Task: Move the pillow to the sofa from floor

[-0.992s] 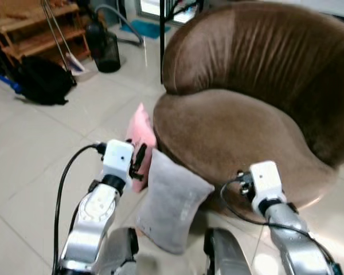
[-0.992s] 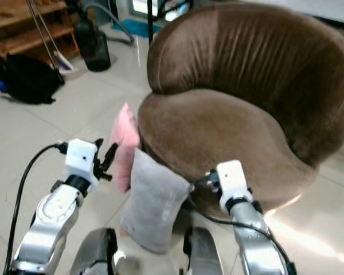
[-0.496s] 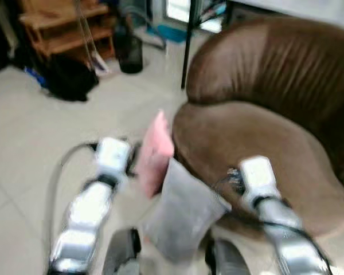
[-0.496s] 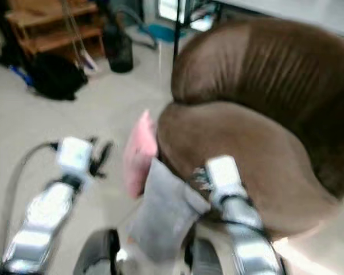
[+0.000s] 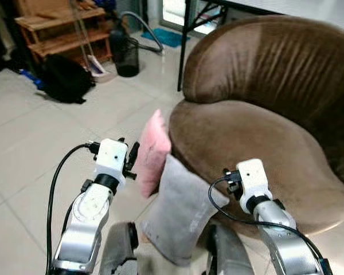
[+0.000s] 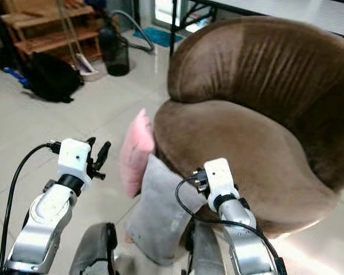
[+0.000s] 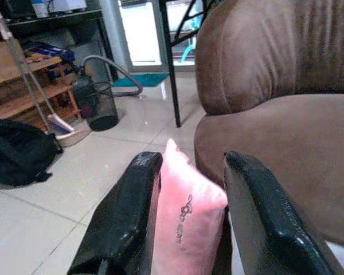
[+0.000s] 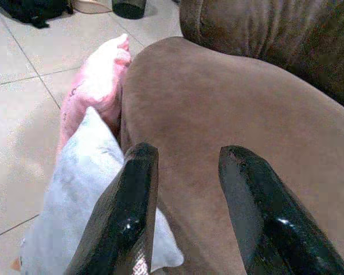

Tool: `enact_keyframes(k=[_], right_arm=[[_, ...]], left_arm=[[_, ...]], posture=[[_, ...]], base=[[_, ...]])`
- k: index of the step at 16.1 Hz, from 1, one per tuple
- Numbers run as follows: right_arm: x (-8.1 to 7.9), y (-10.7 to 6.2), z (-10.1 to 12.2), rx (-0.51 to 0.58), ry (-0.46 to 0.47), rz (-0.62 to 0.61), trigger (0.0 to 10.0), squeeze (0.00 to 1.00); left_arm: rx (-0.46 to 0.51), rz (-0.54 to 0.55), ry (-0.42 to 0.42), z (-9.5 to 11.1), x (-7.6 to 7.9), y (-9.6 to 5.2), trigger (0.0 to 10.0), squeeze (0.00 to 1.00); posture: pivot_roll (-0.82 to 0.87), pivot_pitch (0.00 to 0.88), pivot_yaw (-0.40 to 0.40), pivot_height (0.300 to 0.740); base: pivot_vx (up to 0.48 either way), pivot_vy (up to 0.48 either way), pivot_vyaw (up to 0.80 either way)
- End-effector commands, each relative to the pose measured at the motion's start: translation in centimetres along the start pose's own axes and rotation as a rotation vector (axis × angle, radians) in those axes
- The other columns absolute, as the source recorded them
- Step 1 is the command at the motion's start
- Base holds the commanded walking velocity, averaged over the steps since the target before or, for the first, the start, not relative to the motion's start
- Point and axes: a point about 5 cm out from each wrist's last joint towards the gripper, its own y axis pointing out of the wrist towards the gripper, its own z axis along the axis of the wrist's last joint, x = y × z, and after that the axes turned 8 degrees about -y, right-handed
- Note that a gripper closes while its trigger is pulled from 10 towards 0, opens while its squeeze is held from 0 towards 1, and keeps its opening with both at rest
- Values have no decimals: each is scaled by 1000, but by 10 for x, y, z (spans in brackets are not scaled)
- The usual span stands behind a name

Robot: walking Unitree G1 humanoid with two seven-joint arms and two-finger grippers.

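Note:
A pink pillow (image 5: 153, 150) stands on its edge on the floor, leaning against the front of the brown sofa (image 5: 258, 137). A grey pillow (image 5: 180, 213) leans in front of it, near my legs. My left gripper (image 5: 131, 161) is open right beside the pink pillow's left face. In the left wrist view the pink pillow's top corner (image 7: 186, 200) shows between the two black fingers (image 7: 132, 212). My right gripper (image 8: 187, 153) is open and hovers over the sofa seat's front edge, just above the grey pillow (image 8: 80, 189).
A black bag (image 5: 63, 86), a black bin (image 5: 126, 54) and a wooden shelf (image 5: 51, 28) stand at the back left. A black table leg (image 5: 183, 46) rises behind the sofa. Bare tiled floor (image 5: 28, 149) lies to the left.
The whole picture blurred and shifted as the camera moved, so the sofa now sits further right. Both grippers stay open near the pillows, and nothing was taken hold of.

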Motion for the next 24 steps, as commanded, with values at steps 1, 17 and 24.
enact_keyframes(k=[1,17,24], right_arm=[[1,1,1,2,-3,1,10000,0],[-14,74,-18,-60,582,-117,10000,1000],[4,83,-11,10,714,-247,10000,1000]], left_arm=[[-6,3,6,-1,-1,-1,10000,0],[-78,-329,56,-4,-8,-44,10000,0],[-53,-431,12,16,1,-48,10000,0]], posture=[[-23,34,-18,525],[143,239,63,515],[196,277,77,515]], base=[[0,0,0],[0,0,0],[0,0,0]])
